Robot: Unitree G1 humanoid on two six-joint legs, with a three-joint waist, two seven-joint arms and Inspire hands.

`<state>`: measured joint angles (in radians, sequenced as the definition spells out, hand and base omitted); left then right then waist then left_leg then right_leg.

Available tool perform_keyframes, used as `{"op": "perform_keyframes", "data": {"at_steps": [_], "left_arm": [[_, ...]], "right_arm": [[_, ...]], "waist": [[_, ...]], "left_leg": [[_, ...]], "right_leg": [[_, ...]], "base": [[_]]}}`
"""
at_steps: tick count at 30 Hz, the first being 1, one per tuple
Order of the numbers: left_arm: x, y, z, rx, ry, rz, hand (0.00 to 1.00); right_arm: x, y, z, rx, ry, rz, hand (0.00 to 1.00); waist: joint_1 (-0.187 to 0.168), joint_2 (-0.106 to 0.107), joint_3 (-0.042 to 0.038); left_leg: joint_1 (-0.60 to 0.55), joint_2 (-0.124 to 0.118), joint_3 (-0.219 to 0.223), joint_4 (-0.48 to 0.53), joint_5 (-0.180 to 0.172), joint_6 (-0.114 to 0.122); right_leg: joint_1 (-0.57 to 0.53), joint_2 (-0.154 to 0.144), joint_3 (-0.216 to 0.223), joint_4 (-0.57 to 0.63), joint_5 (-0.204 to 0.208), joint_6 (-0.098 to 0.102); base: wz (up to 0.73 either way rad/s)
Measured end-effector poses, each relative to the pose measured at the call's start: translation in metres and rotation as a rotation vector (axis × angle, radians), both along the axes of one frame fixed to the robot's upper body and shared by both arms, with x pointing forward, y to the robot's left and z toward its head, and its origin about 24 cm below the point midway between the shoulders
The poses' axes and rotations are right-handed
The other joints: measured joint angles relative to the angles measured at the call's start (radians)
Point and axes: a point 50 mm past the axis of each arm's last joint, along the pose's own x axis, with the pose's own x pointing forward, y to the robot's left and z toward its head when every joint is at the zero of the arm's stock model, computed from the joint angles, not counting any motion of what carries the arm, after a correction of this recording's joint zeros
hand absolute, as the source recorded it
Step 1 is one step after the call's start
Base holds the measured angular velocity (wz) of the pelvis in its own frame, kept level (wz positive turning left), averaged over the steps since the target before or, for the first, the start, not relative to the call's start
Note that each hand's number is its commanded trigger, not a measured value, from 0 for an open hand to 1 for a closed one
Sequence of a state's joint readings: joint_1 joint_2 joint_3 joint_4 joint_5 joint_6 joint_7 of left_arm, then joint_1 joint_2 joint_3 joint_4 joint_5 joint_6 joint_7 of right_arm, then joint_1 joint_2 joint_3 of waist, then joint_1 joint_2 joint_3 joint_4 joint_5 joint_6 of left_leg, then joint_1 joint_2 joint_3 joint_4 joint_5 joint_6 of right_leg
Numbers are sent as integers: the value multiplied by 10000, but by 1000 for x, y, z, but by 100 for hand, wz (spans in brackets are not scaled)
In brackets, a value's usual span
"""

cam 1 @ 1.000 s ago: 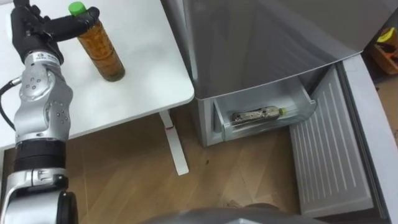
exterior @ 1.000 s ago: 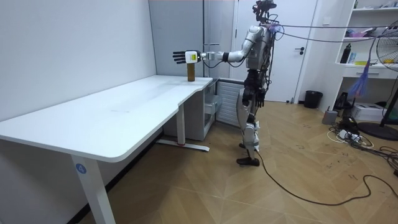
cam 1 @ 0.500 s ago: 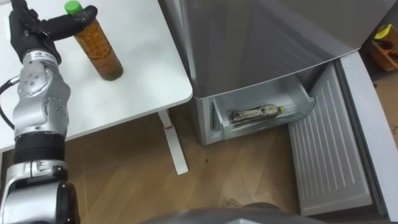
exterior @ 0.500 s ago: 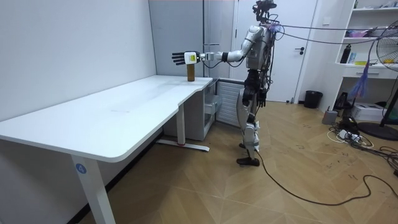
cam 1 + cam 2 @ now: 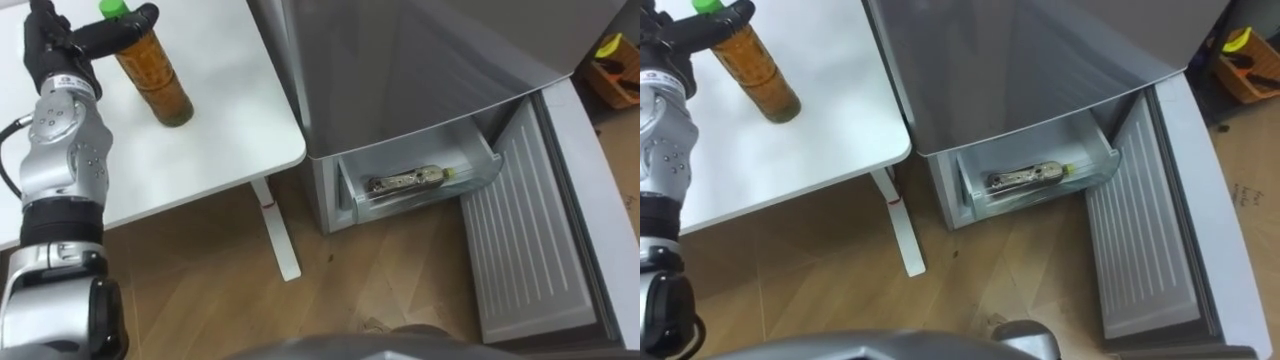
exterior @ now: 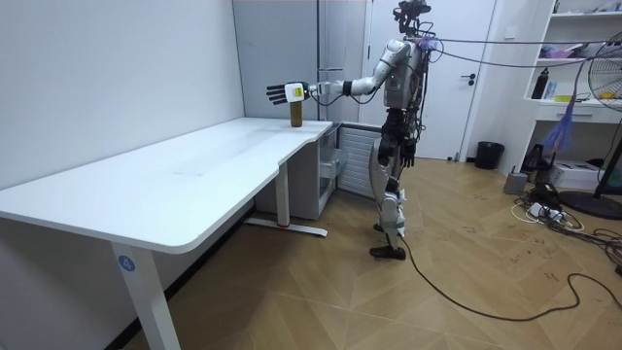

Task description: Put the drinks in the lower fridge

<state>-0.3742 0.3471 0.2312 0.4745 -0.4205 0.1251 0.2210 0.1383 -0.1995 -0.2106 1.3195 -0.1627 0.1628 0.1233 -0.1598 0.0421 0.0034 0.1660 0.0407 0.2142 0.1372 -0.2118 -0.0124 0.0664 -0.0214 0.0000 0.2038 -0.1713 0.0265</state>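
Touching the bottle [image 5: 157, 78] (upright), fingers [image 5: 116, 28] of left hand [image 5: 50, 47].

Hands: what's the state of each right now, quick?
Left hand: open, thumb by the bottle neck, not gripping it.
Right hand: cannot be told.

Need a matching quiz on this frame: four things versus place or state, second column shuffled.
1. green-capped bottle
2. lying bottle
3. left hand
4. fridge door

a. swung open
b. in the fridge drawer
c. upright on the white table
d. open, thumb at a bottle's neck

Pairs: 1-c, 2-b, 3-d, 4-a
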Motion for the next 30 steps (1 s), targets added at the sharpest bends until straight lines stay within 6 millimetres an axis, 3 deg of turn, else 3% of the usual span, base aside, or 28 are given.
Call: {"op": "perform_keyframes", "data": {"at_steps": [12, 22, 23, 24, 25, 30], "left_arm": [[2, -4, -1, -356, 13, -752, 0], [5, -20, -11, -474, 487, -2357, 0], [5, -20, -12, -473, 529, -2434, 19], [5, -21, -13, -461, 601, -2590, 69], [6, -21, -13, -469, 596, -2688, 100], [6, -21, -12, -476, 613, -2881, 100]], "right_arm": [[-2, -2, 1, -44, 138, -26, 0], [1, -5, 1, -232, 91, 20, 0], [1, -5, 2, -234, 91, 20, 0], [1, -5, 2, -243, 88, 23, 0], [2, -5, 2, -256, 53, 31, 0], [3, -6, 2, -333, 34, 40, 0]], "waist": [[0, 91, -30], [2, 83, 20], [4, 86, 20], [4, 97, 24], [11, 115, 26], [18, 183, -1]], "left_leg": [[-189, 6, -14, 112, 0, 0], [-170, 5, -13, 147, -1, 0], [-171, 6, -12, 146, -1, 0], [-172, 8, -13, 140, -2, 0], [-174, 13, -12, 131, -3, -1], [-173, 34, -19, 127, -22, -15]], "right_leg": [[-142, -5, 12, 11, 2, -3], [-157, -7, 10, -5, -2, -1], [-157, -5, 10, -4, -2, -1], [-157, -2, 10, -1, -1, -1], [-160, 3, 7, 1, -1, -2], [-151, 24, 5, 3, 3, -8]], "base": [[0], [0], [0], [0], [0], [0]]}}
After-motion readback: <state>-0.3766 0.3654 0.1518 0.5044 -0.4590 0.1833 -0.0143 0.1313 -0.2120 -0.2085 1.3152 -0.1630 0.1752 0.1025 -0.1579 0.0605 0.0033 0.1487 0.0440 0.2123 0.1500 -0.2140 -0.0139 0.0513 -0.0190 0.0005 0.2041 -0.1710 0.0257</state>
